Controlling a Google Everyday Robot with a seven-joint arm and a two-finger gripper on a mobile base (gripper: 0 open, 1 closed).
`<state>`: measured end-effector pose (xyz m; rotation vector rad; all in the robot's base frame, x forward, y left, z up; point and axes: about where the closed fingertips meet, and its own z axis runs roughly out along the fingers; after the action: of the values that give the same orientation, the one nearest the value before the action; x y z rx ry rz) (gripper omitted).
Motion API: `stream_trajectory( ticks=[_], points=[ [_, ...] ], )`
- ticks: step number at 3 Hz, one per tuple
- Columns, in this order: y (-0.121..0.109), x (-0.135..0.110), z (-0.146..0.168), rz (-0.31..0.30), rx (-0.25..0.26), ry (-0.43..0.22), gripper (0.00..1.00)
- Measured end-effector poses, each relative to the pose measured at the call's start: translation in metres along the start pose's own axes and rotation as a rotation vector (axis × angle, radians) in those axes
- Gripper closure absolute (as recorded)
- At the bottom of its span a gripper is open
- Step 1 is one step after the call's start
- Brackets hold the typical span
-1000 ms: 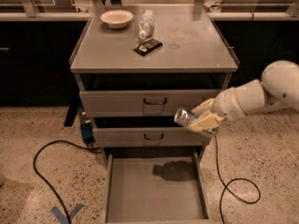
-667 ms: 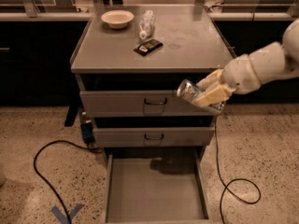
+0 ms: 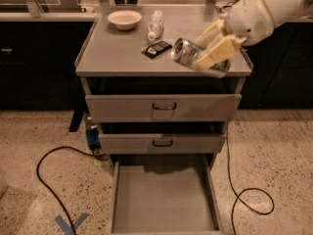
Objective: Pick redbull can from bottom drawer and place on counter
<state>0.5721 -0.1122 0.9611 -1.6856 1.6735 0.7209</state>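
The gripper [image 3: 201,53] hung over the front right part of the counter [image 3: 117,53], its two pale fingers [image 3: 217,50] clamped on the redbull can [image 3: 185,52], one above and one below. The can lay tilted, nearly on its side, with its round end turned to the left and toward the front. It hung clear above the counter top. The white arm [image 3: 266,9] reached in from the upper right, above the right rim of the cabinet. The nearest thing to the can was a flat black packet [image 3: 156,49], just beside it on the left, apart from it. Farther back stood a clear plastic bottle [image 3: 155,24], lying on its side near the middle of the counter, and a pale bowl [image 3: 124,19] to the left of the bottle, well apart from the can. Below, the top drawer [image 3: 122,107] and the middle drawer [image 3: 122,144] stood a little out from the cabinet, each with a dark loop handle. The bottom drawer [image 3: 164,199] stood pulled far out over the speckled floor, its flat grey floor in shadow at the back. A black cable [image 3: 46,168] curled on the floor at the left, another cable [image 3: 252,202] looped at the right, and a blue tape mark [image 3: 70,224] lay near the drawer's left front corner.
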Motion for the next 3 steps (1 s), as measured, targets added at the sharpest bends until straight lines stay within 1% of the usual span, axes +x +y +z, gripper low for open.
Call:
stream_trajectory(
  ticks=[1, 2, 3],
  points=[
    [-0.048, -0.035, 0.006, -0.139, 0.042, -0.045, 1.0],
    [-0.103, -0.07, -0.003, -0.299, 0.198, -0.12, 1.0],
    [-0.16, -0.093, -0.013, -0.375, 0.366, -0.176, 1.0]
  ],
)
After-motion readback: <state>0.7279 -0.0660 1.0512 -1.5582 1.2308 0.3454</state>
